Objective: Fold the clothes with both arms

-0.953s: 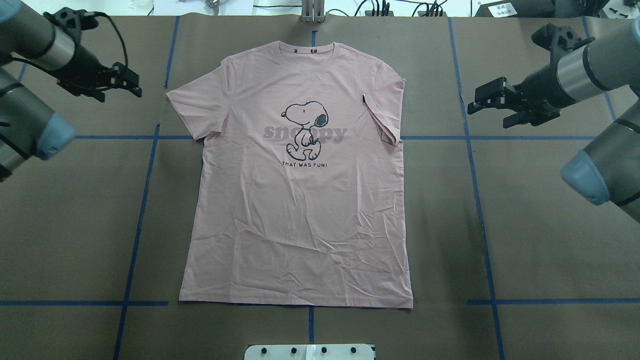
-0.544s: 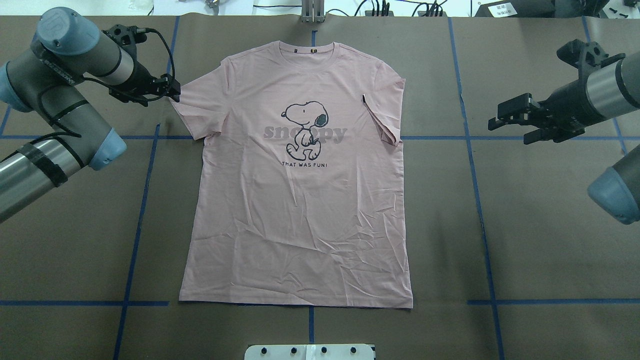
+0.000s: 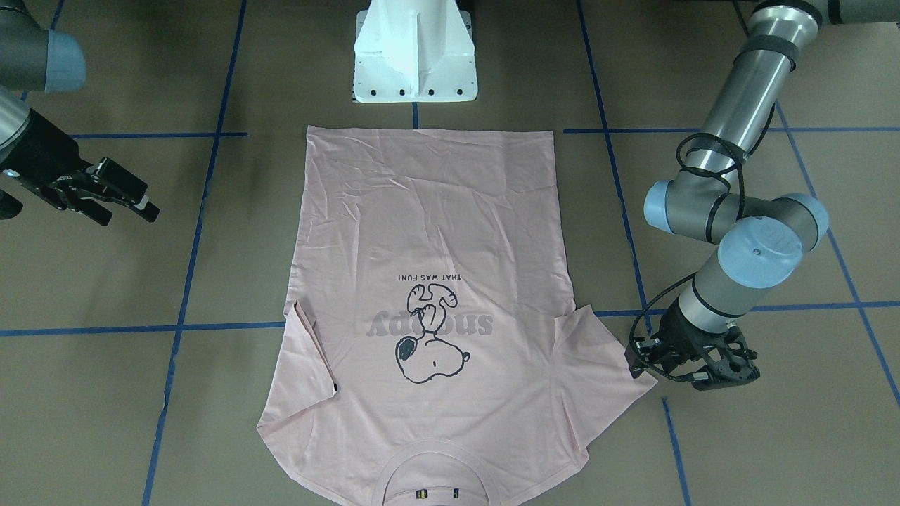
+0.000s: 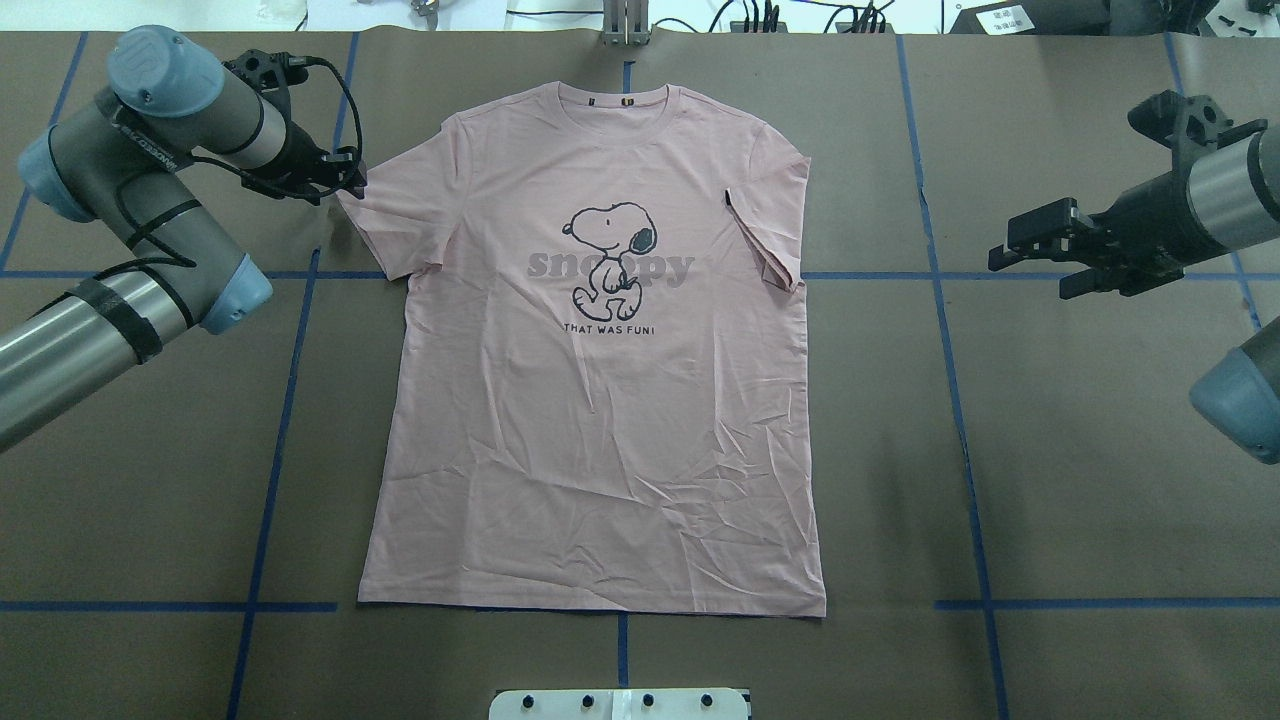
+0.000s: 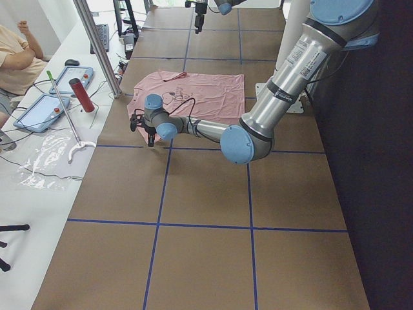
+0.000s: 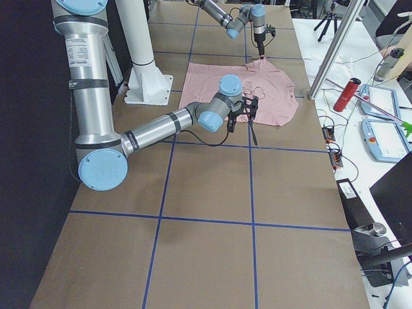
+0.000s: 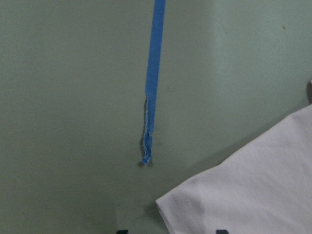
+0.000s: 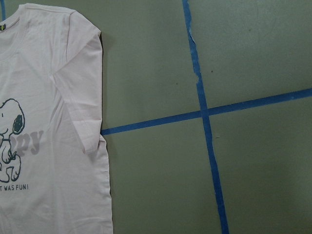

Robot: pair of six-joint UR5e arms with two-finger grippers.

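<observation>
Soft, even overhead light with faint shadows. Wrist views look greenish, the left one blurred. Side views go black at one edge.

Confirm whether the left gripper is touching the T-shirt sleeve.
Cannot tell. In the overhead view the left gripper sits at the sleeve corner of the T-shirt, but no view plainly shows contact or a gap.

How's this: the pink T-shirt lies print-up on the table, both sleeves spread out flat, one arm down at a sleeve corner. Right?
Not quite. Only the sleeve by the left arm is spread flat; the other sleeve is folded in over the T-shirt's front, as the overhead view shows. The rest holds.
</observation>
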